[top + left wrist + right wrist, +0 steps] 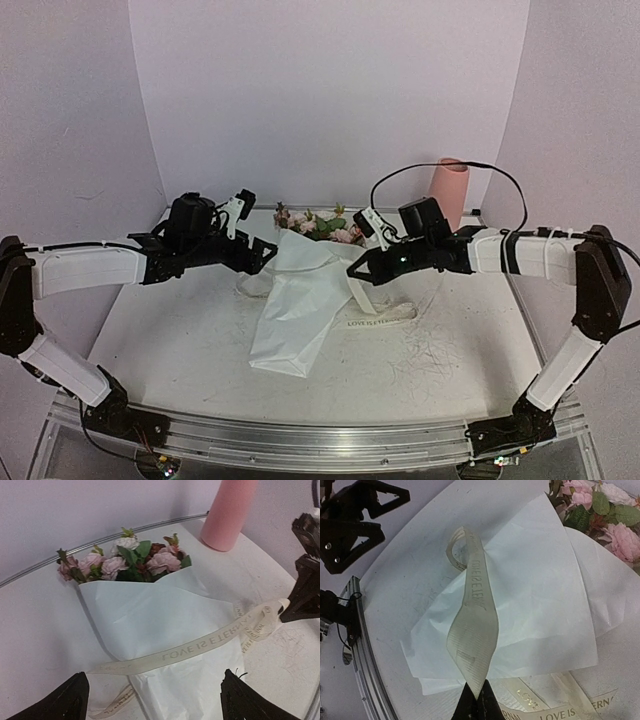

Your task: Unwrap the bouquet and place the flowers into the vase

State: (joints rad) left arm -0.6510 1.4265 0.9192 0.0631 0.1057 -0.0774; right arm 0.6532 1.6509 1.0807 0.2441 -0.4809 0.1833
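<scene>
Bouquet [300, 290] lies flat on the surface [180, 340], flowers [135, 560] toward the far wall, paper [165, 610] tail toward the arm bases. Vase [450, 190] stands upright at far right, well apart from the bouquet.

Right tool [477, 700]: jaws pinched together on the cream ribbon [472, 625] near one end. The band rises from the wrap to the pinch and runs back across the white paper toward the left side.

Left tool [152, 700]: jaws spread wide, nothing held, hovering by the left side of the wrap at its flower end.

Handling notes (judgement):
- Ribbon: thin, flat, limp, probably slick. An end pinch suits it; pull along its length.
- Paper: very light, no stiffness. Likely to slide over the surface with the ribbon unless pinned.
- Flowers: light, with crushable heads. Take hold on the gathered stems, not the blooms. The stems are hidden inside the wrap, so I cannot tell their length or whether they are bound.
- Vase: tall and slim, so probably tips easily. The narrow mouth calls for the stems to enter bunched and near vertical.
</scene>
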